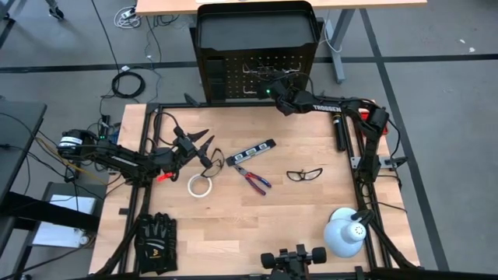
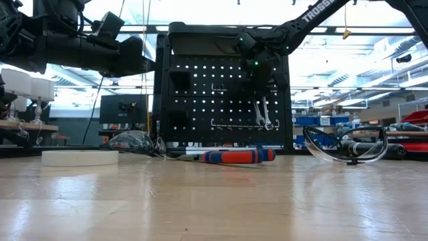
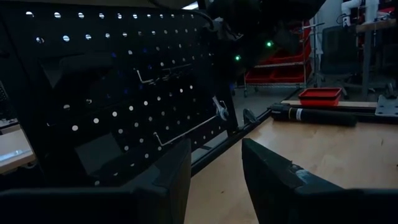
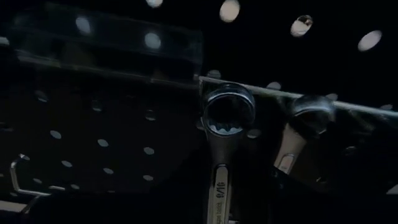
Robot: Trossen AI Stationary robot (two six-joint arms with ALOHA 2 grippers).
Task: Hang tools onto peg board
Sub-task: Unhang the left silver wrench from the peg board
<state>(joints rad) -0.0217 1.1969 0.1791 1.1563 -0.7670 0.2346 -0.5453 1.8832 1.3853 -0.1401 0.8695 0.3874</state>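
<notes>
peg board (image 1: 257,74) upright at table's far edge | right gripper (image 1: 272,88) against its face, fingers cannot tell | left gripper (image 1: 198,148) open, empty, above the tape | hung: two wrenches (image 2: 261,112) | left on table: level bar (image 1: 250,152), pliers (image 1: 252,178), glasses (image 1: 304,175), tape roll (image 1: 201,185)

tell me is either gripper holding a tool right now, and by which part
The left gripper is open and holds nothing. The right gripper is at the peg board by two hung wrenches; whether it grips one cannot be told.
</notes>
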